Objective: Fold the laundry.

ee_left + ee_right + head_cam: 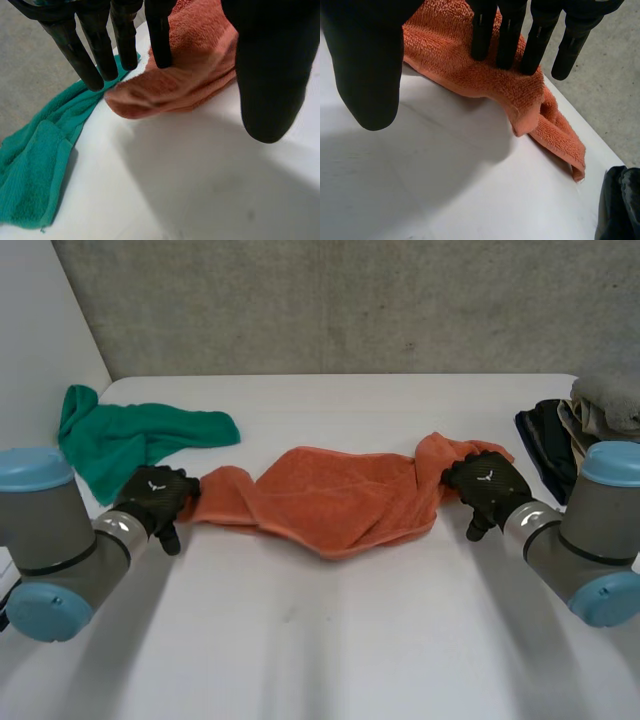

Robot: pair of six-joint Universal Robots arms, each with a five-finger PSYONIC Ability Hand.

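Note:
An orange towel [330,500] lies crumpled and stretched sideways across the middle of the white table [330,640]. My left hand [155,495] is at its left end. In the left wrist view its straight fingers [82,55] reach down onto that end of the towel [195,75], with the thumb held apart over bare table. My right hand [487,483] is at the towel's right end. In the right wrist view its straight fingers [510,35] rest on the towel's edge [445,55], the thumb spread away. Neither hand pinches the cloth.
A green towel [130,440] lies bunched at the table's back left, close behind the left hand, and its edge [35,165] lies next to the orange end. A pile of dark clothes [550,445] with a grey cloth [610,395] sits at the back right.

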